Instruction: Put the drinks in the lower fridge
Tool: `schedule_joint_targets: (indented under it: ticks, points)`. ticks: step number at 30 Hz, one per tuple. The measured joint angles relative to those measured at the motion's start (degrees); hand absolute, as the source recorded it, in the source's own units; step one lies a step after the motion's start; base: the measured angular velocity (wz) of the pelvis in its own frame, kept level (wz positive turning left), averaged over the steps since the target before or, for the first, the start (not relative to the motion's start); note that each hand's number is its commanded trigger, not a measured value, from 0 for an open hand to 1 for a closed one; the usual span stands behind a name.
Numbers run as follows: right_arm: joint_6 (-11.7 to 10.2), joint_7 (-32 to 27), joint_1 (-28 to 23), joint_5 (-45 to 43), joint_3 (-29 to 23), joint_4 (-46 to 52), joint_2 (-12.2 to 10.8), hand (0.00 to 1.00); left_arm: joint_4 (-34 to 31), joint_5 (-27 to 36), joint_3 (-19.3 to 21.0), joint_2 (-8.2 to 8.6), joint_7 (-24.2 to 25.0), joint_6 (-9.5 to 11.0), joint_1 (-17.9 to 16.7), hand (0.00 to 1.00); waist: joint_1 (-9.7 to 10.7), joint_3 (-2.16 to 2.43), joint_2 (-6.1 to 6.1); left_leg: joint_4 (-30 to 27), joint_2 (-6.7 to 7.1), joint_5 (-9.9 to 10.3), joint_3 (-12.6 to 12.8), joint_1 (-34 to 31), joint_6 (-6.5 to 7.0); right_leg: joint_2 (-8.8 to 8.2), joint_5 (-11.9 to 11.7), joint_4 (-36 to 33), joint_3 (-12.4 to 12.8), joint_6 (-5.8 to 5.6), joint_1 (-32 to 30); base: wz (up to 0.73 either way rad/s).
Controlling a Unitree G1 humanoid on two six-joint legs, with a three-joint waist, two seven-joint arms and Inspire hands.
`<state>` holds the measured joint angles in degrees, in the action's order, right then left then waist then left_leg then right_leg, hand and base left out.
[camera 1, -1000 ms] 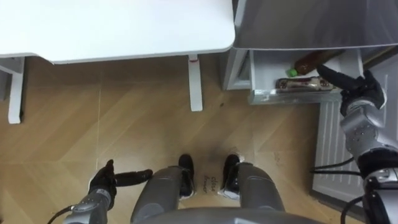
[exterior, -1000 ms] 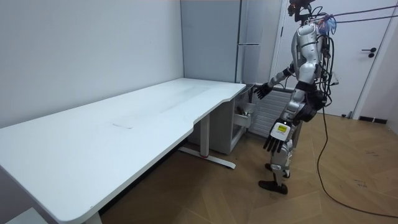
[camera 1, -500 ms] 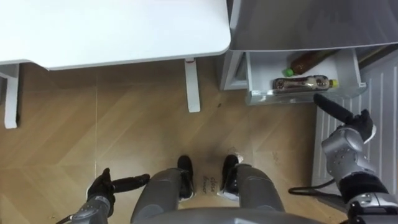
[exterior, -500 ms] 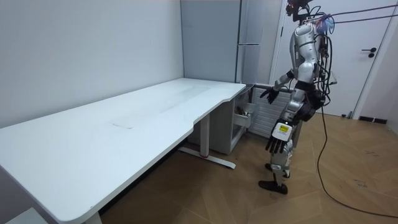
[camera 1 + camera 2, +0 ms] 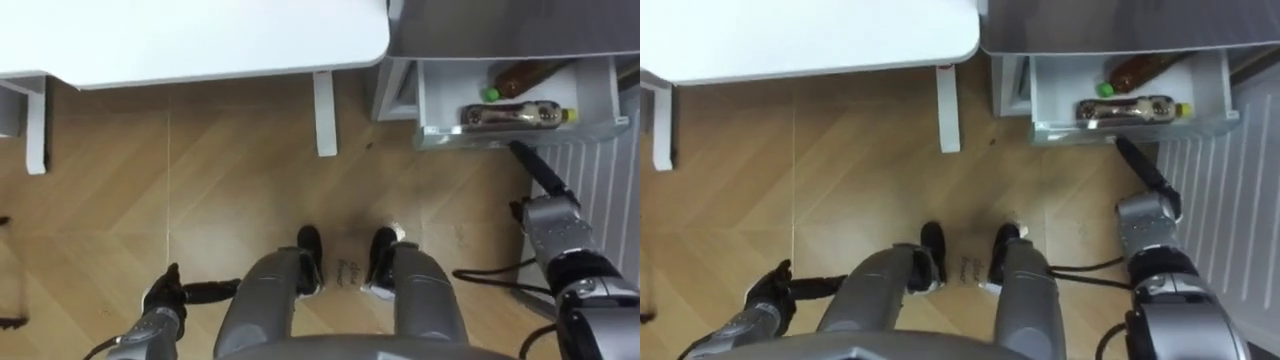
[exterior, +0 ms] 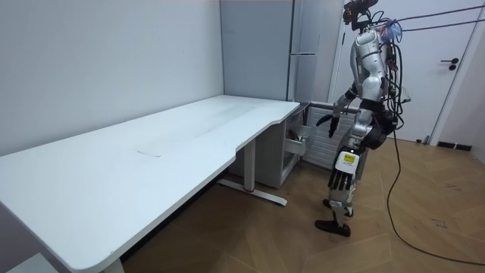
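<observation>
The lower fridge drawer [image 5: 432, 112] stands pulled out. Two bottles lie in it: a brown one with a green cap [image 5: 522, 74] at the back and a clear one with a yellow cap [image 5: 512, 115] across the front. My right hand [image 5: 533, 168] is open, its straight fingers pointing at the drawer's front edge from just below it, touching nothing. My left hand [image 5: 166, 296] hangs open and empty by my left thigh. In the room view I stand upright before the grey fridge [image 6: 303, 45], right hand [image 6: 331, 121] raised, left hand [image 6: 340, 176] hanging.
The white desk [image 5: 200, 40] fills the upper left, with one leg [image 5: 325, 115] standing next to the drawer. A white ribbed panel [image 5: 600, 190] lies at the right, beside my right arm. Bare wooden floor [image 5: 240, 190] spreads in front of my feet.
My right hand has drawn back from over the yellow-capped bottle in the drawer to below its front edge. Both bottles stay put. The eye view has shifted.
</observation>
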<state>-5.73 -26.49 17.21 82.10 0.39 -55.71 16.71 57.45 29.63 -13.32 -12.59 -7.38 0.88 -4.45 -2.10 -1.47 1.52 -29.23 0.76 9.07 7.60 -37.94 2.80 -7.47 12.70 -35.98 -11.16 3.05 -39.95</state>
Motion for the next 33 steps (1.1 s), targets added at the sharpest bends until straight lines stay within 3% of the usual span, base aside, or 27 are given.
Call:
schedule_joint_targets:
  ticks: [5,13,17,20,28,33]
  points:
    - [0.2,4.4,3.7,7.3,-0.5,-3.0,2.0,0.0,-0.7,-0.3,-1.5,-0.31,-1.9,-0.2,0.3,0.0,-1.1,-0.37,-0.28,-6.0,-0.2,2.0,-0.5,-6.2,-0.52,-0.35,1.9,-5.3,0.0,0.64,-5.7,0.04]
    - [0.7,8.0,7.2,11.0,-1.8,-4.3,4.1,0.0,-1.8,0.0,-2.9,-2.22,-6.1,-1.0,1.0,0.0,-2.1,-0.83,-0.78,-16.8,-1.01,6.0,-0.8,-15.4,-1.0,-1.36,5.6,-15.4,0.1,1.9,-14.5,0.02]
    - [1.0,11.9,11.4,11.8,-2.0,-4.3,5.8,0.0,-2.3,-0.4,-3.2,-2.6,-6.2,-0.9,1.2,0.0,-2.5,-0.9,-0.89,-23.6,-1.5,8.6,-0.7,-20.4,-1.15,-1.56,8.3,-22.1,0.9,2.33,-19.4,0.01]
    - [2.3,11.4,12.2,11.9,-2.4,-4.3,6.0,0.0,-2.3,-0.5,-2.6,-3.29,-6.2,-1.1,1.1,0.0,-2.0,-0.94,-1.53,-26.6,-1.93,9.5,-0.6,-22.8,-1.42,-1.73,9.2,-24.7,1.1,2.68,-21.8,0.0]
    - [2.2,12.2,15.4,11.9,-2.4,-4.2,7.3,0.0,-2.9,-0.4,-2.6,-3.69,-6.2,-1.2,1.5,0.0,-1.5,-0.9,-1.43,-30.3,-2.12,10.0,1.4,-27.2,-1.2,-2.74,9.8,-29.7,3.2,2.94,-27.9,-0.03]
    - [3.0,12.1,16.4,12.0,-2.4,-3.9,8.9,0.0,-3.5,-0.5,-2.6,-3.82,-6.1,-1.2,1.5,0.0,-1.4,-0.76,-0.55,-30.9,-1.45,9.9,1.8,-28.3,-0.84,-4.39,9.8,-31.3,3.1,3.14,-29.5,0.01]
